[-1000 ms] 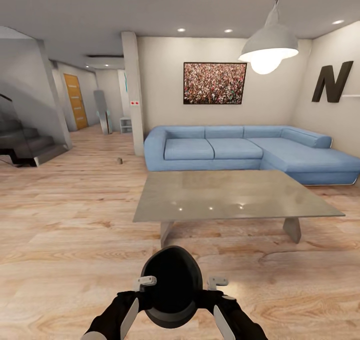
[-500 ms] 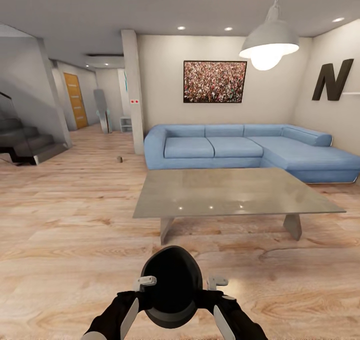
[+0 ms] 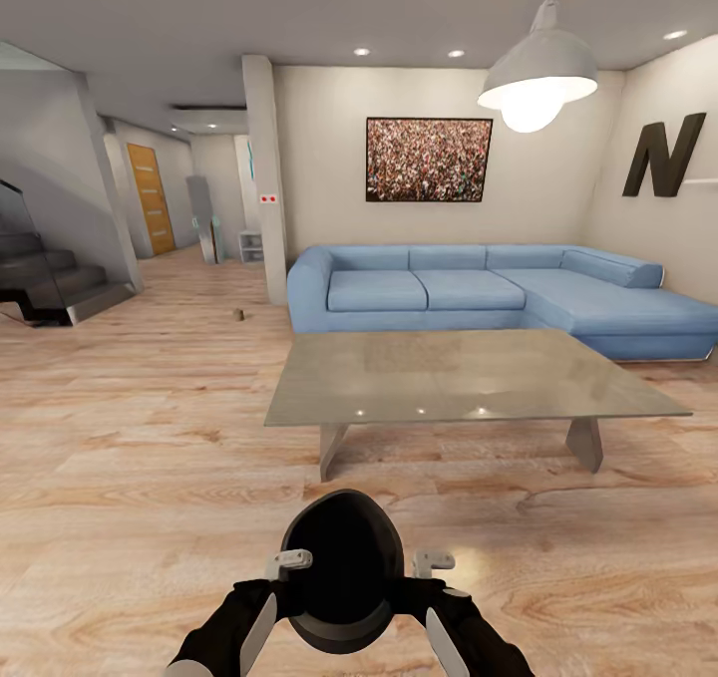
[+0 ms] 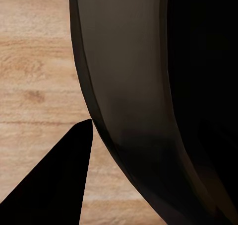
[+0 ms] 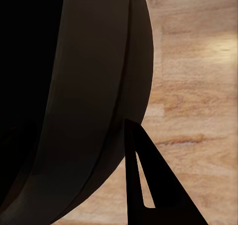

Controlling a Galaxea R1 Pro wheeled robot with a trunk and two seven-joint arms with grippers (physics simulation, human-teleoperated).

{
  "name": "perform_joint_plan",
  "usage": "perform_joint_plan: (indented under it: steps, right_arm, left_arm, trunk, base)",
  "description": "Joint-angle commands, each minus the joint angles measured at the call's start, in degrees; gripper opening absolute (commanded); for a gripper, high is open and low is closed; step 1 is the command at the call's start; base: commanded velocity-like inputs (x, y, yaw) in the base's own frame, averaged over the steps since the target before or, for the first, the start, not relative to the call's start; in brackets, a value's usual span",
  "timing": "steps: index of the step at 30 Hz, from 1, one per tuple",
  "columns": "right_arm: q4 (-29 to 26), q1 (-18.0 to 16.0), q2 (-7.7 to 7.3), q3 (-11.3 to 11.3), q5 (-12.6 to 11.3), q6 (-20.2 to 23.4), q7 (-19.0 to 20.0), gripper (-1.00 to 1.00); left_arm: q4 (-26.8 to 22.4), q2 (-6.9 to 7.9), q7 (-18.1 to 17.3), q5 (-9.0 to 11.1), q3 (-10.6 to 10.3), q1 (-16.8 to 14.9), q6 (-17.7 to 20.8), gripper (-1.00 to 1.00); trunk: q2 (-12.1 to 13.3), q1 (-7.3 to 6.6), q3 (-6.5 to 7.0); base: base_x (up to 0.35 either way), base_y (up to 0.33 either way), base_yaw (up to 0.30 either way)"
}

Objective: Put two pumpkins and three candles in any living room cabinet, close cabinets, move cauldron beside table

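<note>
Head view: cauldron (image 3: pixel 340 567) clamped between both grippers, left gripper (image 3: pixel 284 564) and right gripper (image 3: pixel 436 563) each holding a side. Table (image 3: pixel 469 383) ahead of them, sofa (image 3: pixel 479 293) beyond; small candle (image 3: pixel 238 315) far ahead-left on floor (image 3: pixel 130 438).

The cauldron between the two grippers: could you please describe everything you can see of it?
The cauldron is a rounded, matte black vessel with a dark, empty-looking mouth tipped toward the head camera and a thick, smooth rim. It is held above the wood floor, between the left gripper and the right gripper, one at each side. In the wrist views its curved wall looks dark brown-grey. The grey table stands ahead, apart from it.
</note>
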Motion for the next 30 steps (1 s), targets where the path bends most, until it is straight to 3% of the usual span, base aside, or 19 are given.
perform_joint_plan:
  steps: [1, 27, 30]
  right_arm:
    - [-0.15, -0.02, 0.03, 0.34, -0.53, -2.78, 0.23, -1.0]
    - [-0.13, -0.02, 0.03, 0.34, -0.53, -2.69, 0.14, -1.0]
    - [-0.13, -0.02, 0.03, 0.34, -0.53, -2.69, 0.14, -1.0]
  left_arm:
    - [0.14, -0.04, -0.15, 1.54, -0.31, -0.01, -0.08, -1.0]
    - [0.14, -0.04, -0.15, 1.57, -0.3, -0.01, -0.08, -1.0]
    - [0.14, -0.04, -0.15, 1.57, -0.3, -0.01, -0.09, -1.0]
  trunk:
    - [-0.42, 0.22, -0.17]
    - [-10.85, 5.93, -4.84]
    - [-10.85, 5.93, -4.84]
  base:
    - [0.0, 0.0, 0.0]
    - [0.0, 0.0, 0.0]
    - [0.0, 0.0, 0.0]
